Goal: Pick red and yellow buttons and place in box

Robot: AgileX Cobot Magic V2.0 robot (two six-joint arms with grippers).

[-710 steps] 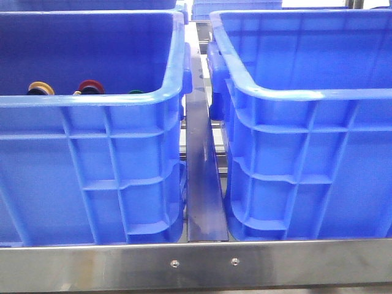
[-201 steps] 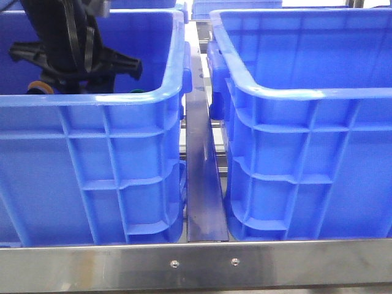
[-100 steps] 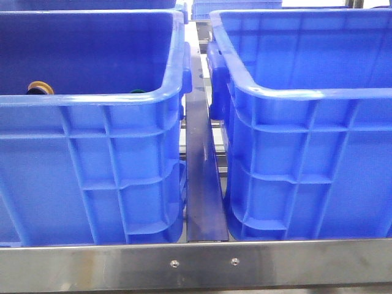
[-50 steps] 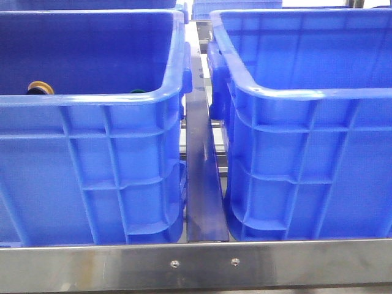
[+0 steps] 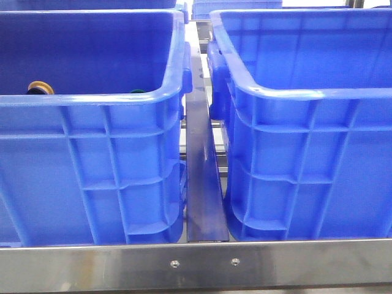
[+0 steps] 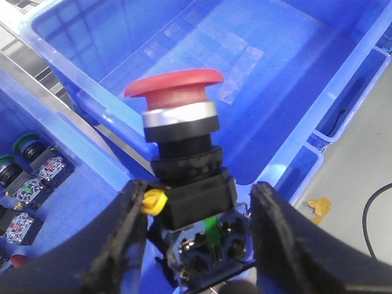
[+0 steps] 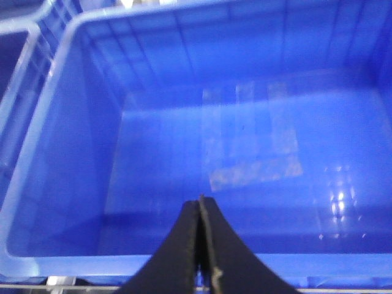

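My left gripper [image 6: 199, 202] is shut on the black body of the red button [image 6: 177, 98] and holds it upright in the air, over the gap between the two blue crates. The box [image 5: 294, 93], the right-hand crate, is empty inside [image 6: 269, 67]. The yellow button [image 5: 40, 87] lies in the left crate [image 5: 92, 98], just showing over its near rim. My right gripper [image 7: 200, 205] is shut with nothing in it and hangs above the box's bare floor [image 7: 343, 141]. Neither gripper shows in the front view.
A green-capped button [image 5: 136, 92] sits by the left crate's near wall. In the left wrist view several more buttons [image 6: 27, 168] lie on that crate's floor. A steel rail [image 5: 202, 171] runs between the crates, and a steel bar [image 5: 196, 263] crosses in front.
The red button has left the left crate. The left arm reached into that crate 2 s ago, then rose out of the front view. Nothing has moved in the last second.
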